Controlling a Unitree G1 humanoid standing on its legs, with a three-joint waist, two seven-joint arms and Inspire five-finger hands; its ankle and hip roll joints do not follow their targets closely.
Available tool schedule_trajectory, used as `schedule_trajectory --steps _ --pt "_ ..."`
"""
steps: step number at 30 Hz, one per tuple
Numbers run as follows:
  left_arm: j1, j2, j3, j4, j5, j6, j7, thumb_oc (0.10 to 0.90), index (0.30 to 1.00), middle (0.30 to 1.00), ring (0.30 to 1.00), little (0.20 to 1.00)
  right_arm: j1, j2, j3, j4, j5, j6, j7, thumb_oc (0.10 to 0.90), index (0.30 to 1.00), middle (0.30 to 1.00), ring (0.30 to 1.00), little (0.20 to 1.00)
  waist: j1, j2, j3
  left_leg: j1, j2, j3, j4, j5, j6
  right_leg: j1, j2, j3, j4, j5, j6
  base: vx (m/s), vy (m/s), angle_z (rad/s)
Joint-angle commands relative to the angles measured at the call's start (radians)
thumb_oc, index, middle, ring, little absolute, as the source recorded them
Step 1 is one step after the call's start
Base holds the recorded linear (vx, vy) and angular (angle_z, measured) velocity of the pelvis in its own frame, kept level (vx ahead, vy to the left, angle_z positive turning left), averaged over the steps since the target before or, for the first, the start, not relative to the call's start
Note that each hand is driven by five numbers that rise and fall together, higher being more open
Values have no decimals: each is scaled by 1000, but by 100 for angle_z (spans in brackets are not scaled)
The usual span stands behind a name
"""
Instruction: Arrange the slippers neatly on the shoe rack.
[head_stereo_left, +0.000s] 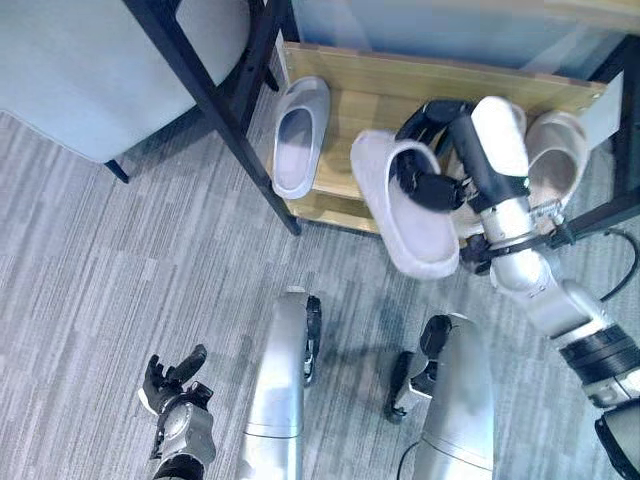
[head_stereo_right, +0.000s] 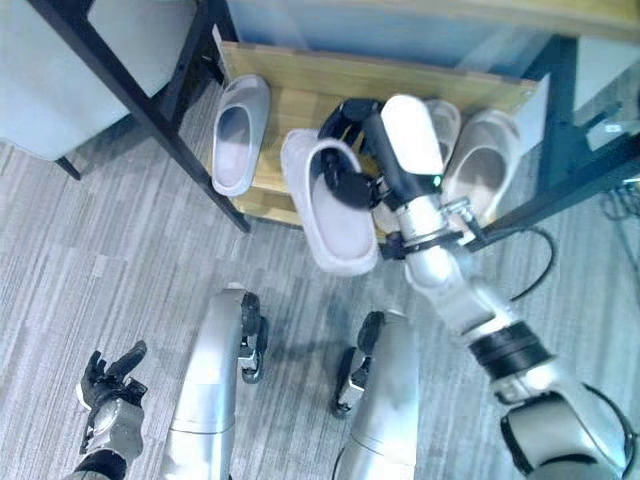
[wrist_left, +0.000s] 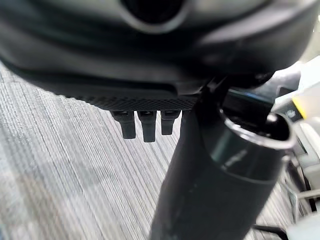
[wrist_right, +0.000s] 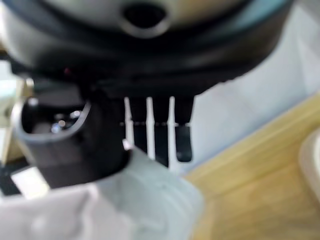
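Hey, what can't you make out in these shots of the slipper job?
- Slipper behind the right hand: in the head views the hand and forearm cover most of it.
- Held slipper: its grip side is blurred in the right wrist view.
- Shoe rack: cut off by the top edge.

A home-like room, perhaps an entryway: grey striped carpet floor (head_stereo_left: 90, 290), a low light wooden shoe rack shelf (head_stereo_left: 360, 85) with black metal legs holding pale slippers (head_stereo_left: 298, 135), and at far left a grey cushioned seat (head_stereo_left: 90, 70)
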Motion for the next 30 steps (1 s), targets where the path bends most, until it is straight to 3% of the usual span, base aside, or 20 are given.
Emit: schedule_trajectory --steps 1,8,16,21,22,24,26,30 --pt "-3 89 30 38 -17 -58 25 800 900 900 900 900 -197 -13 -38 -151 55 -86 -72 400 300 300 300 300 5 -25 63 101 -7 4 54 -158 51 71 43 60 49 -49 -101 79 -16 2" --pt "-6 112 29 122 -86 -35 -11 800 900 900 900 900 -409 6 63 -113 204 -115 -60 400 300 300 300 300 4 -28 149 101 16 -7 191 -209 41 56 52 86 188 -61 -96 45 -4 -4" --pt "-11 112 19 164 -92 -30 -38 800 900 900 900 900 -508 6 86 -87 196 -123 -70 400 300 300 300 300 18 -43 155 101 24 -25 222 -218 41 60 45 74 196 -46 -83 25 13 -4" --pt "-16 110 4 186 -104 -27 -52 800 900 900 900 900 -601 -8 128 61 300 -140 -95 400 300 300 300 300 33 -49 161 101 30 -32 242 -228 42 61 43 74 209 -47 -82 9 26 -6" --pt "-20 114 -9 198 -115 -29 -63 800 900 900 900 900 -662 -22 173 168 385 -146 -77 400 300 300 300 300 45 -53 169 101 34 -39 253 -232 41 61 41 75 214 -47 -84 1 33 -5" --pt "-21 117 -12 205 -121 -28 -68 800 900 900 900 900 -698 -31 205 210 418 -148 -64 400 300 300 300 300 50 -55 173 101 36 -41 255 -234 41 61 40 74 215 -46 -84 1 16 -1" --pt "19 122 -35 186 -147 -29 -86 800 900 900 900 900 -793 -73 302 329 532 -155 -31 400 300 300 300 300 71 -60 173 101 38 -48 262 -242 42 60 32 74 212 -40 -81 -10 57 0" --pt "28 115 -55 206 -154 -25 -105 800 900 900 900 900 -858 -69 350 443 628 -176 -14 400 300 300 300 300 88 -58 173 101 40 -49 265 -248 43 62 31 71 212 -38 -80 0 12 -1"
